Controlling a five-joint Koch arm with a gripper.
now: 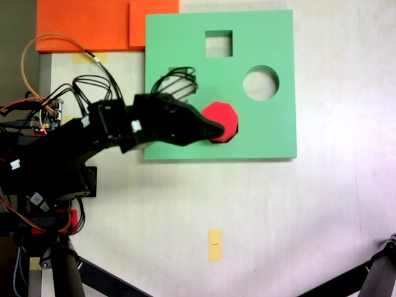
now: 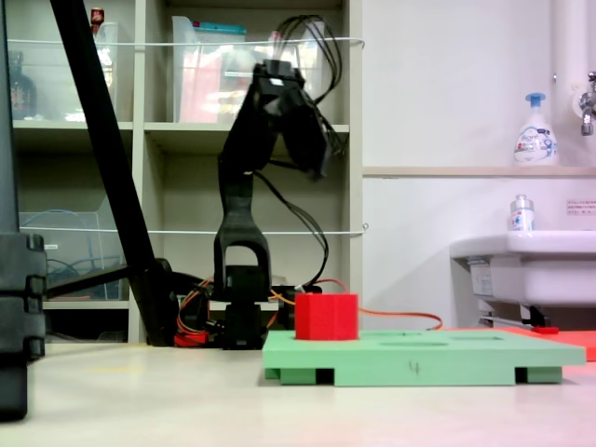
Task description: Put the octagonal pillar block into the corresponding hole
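The red octagonal pillar block (image 1: 223,116) (image 2: 326,317) stands upright on the green foam board (image 1: 272,130) (image 2: 419,358), near the board's lower middle in the top-down fixed view. The eight-sided cutout is hidden; whether the block sits in it or on the board's surface I cannot tell. My black gripper (image 1: 216,130) overlaps the block's left edge in that top-down view. From the side, the gripper (image 2: 319,168) hangs well above the block and does not touch it. A single dark tip shows, so its jaws cannot be told apart.
The board has a square cutout (image 1: 218,43), a round cutout (image 1: 260,83) and another partly behind the cables (image 1: 178,77). Orange foam sheets (image 1: 93,25) lie beyond the board's top left. A yellow tape strip (image 1: 215,244) marks the table. Black stand legs (image 1: 377,275) cross the lower corners.
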